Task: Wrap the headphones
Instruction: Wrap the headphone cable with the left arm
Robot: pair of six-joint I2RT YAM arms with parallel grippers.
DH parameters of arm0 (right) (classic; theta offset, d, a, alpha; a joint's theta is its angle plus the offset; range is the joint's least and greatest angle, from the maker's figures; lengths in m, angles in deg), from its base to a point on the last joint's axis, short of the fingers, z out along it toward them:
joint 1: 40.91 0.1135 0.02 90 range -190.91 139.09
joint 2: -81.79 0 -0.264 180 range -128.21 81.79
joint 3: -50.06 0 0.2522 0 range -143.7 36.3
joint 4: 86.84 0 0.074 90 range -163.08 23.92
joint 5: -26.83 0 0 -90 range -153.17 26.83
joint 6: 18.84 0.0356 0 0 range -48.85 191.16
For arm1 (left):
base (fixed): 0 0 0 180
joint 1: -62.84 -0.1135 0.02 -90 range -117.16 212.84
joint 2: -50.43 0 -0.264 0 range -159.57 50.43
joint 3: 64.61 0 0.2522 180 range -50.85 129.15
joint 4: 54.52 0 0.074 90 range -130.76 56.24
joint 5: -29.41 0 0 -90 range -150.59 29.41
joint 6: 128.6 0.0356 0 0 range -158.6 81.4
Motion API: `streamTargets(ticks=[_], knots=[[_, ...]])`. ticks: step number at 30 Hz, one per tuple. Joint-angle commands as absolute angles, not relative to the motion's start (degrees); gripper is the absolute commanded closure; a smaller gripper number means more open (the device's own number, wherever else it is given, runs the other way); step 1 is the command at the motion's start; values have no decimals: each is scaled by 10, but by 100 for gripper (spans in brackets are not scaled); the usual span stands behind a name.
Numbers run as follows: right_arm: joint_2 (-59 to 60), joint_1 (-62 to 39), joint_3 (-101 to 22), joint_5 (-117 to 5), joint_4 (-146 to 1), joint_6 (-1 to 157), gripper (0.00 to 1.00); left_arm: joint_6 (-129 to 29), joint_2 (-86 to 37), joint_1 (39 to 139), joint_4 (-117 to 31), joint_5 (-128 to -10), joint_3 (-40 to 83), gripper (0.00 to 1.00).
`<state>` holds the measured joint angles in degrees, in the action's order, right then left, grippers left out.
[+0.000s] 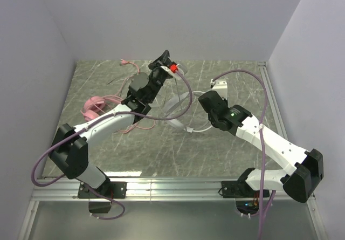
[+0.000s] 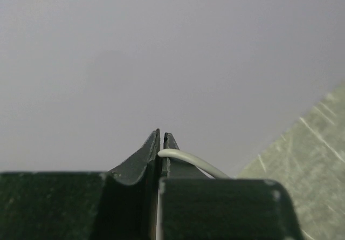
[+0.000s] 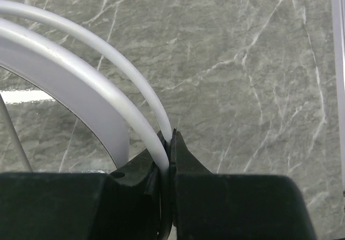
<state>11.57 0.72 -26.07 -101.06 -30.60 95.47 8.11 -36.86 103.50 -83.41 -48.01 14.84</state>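
Observation:
The white-grey headphones (image 1: 180, 106) lie mid-table, their band (image 3: 70, 83) arching toward my right gripper (image 1: 203, 98). That gripper (image 3: 171, 137) is shut on the band's thin white outer wire. My left gripper (image 1: 163, 56) is raised toward the back wall and tilted up. In the left wrist view, the left gripper (image 2: 161, 137) is shut on the thin white-grey cord (image 2: 186, 160), which droops off to the right. The cord (image 1: 188, 91) runs from it down to the white headset. The pink headphones (image 1: 96, 105) rest at the left, partly hidden behind my left arm.
A loose pink cord end (image 1: 128, 63) lies near the back left corner. Purple arm cables (image 1: 253, 78) loop above the table. Metal rails run along the near edge (image 1: 172, 186) and the right side (image 1: 269, 100). Walls close in on three sides.

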Motion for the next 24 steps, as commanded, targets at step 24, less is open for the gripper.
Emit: streamTargets(ticks=[24], knots=[[200,31,-230,-890,-349,893,100,-113,-413,936,-555,-869,305,99]])
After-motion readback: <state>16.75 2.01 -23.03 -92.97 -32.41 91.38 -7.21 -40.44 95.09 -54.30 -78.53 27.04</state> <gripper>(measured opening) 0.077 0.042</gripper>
